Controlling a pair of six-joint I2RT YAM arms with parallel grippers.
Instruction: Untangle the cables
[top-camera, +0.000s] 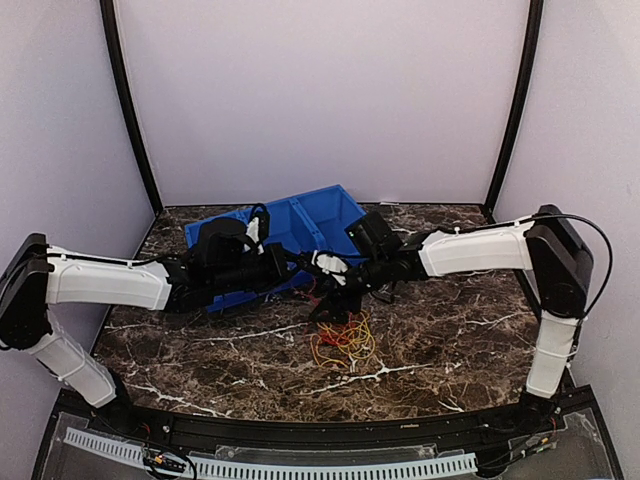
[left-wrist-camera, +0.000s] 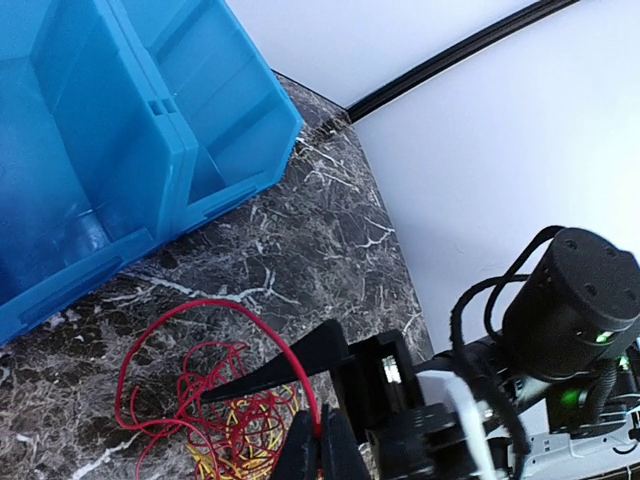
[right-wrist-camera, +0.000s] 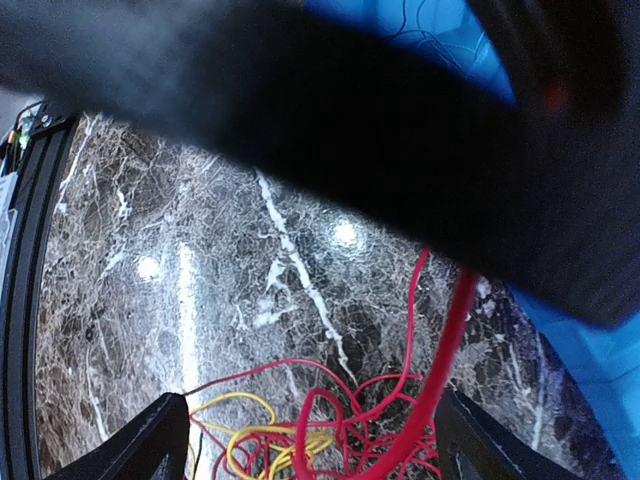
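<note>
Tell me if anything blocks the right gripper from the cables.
Nothing visible does. In the right wrist view, the cables show directly between the open fingers of the right gripper, with only the marble table behind them. The left gripper, shut on a red cable, crowds close alongside, not between.

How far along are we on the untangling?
Done: nothing; the cables lie in one red-yellow knot. In hand: left gripper shut on a red cable, right gripper open over the knot. Left: separating every colour.

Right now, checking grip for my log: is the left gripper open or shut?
Shut: the left gripper shows no finger gap and pinches the red cable.
</note>
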